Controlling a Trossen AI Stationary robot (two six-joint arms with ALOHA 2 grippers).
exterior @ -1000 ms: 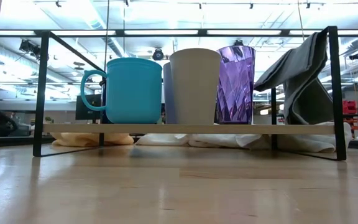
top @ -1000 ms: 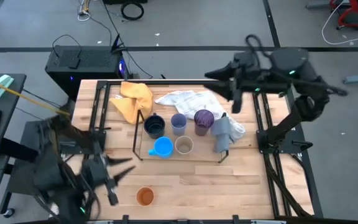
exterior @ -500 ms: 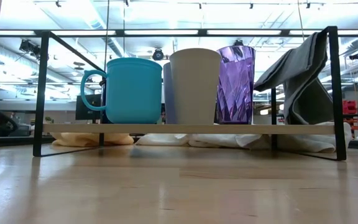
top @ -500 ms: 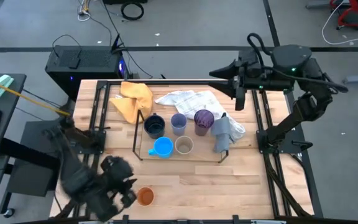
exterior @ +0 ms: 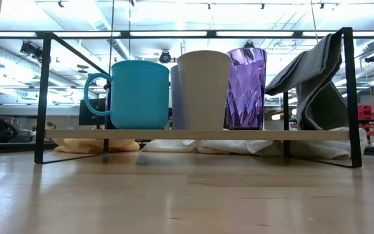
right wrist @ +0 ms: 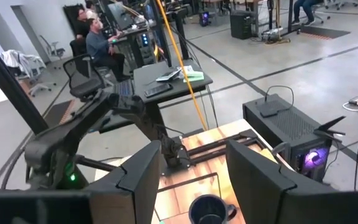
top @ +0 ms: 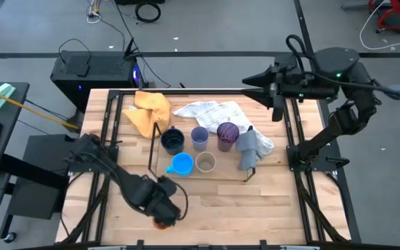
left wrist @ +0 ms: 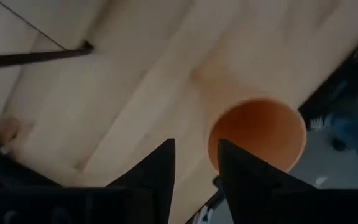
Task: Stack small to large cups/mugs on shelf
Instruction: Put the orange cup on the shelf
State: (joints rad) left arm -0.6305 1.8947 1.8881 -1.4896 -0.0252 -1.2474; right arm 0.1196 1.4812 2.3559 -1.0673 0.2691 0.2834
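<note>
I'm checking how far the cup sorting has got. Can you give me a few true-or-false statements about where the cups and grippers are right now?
1. The orange cup stands on the bare table, off the shelf. True.
2. The left gripper is over the orange cup. True.
3. The purple cup lies tipped over. False: it stands upright on the shelf.
4. The right gripper holds the bright blue mug. False: it is open and empty, raised behind the shelf.

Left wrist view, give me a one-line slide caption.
Left hand open above the orange cup on the wooden table.
</note>
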